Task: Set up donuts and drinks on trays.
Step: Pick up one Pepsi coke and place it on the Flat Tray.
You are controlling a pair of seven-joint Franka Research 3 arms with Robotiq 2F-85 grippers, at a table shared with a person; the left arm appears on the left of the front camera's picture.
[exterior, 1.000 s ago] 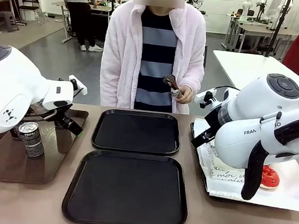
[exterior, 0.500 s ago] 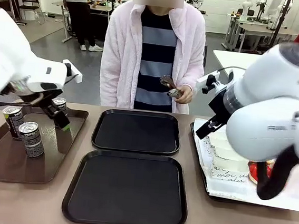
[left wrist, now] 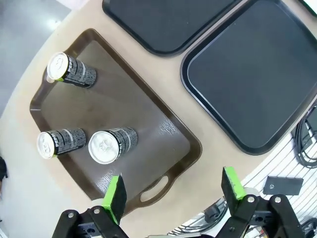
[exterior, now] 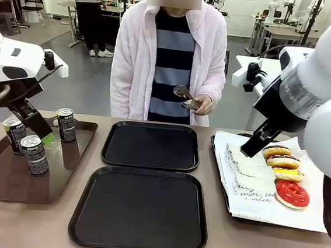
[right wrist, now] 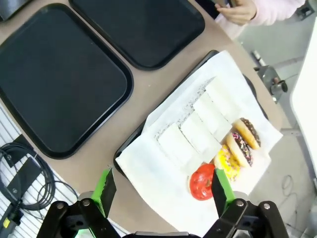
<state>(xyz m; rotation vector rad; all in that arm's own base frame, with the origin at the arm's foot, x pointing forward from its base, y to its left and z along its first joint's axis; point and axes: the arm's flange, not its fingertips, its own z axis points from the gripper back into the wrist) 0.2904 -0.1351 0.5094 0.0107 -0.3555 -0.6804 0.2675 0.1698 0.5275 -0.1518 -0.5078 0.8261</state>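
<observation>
Both claws hang wide open, holding nothing.
The left claw (left wrist: 173, 184) is up above the brown tray (left wrist: 163, 130). Three drinks (left wrist: 111, 145) stand on that tray, under the claw and not touching it. The right claw (right wrist: 162, 186) is up above the paper-lined tray (right wrist: 153, 173), where four donuts (right wrist: 239, 148) lie in a row, apart from it. Two black trays (exterior: 151, 146) sit in the middle of the surface (exterior: 259, 244).
</observation>
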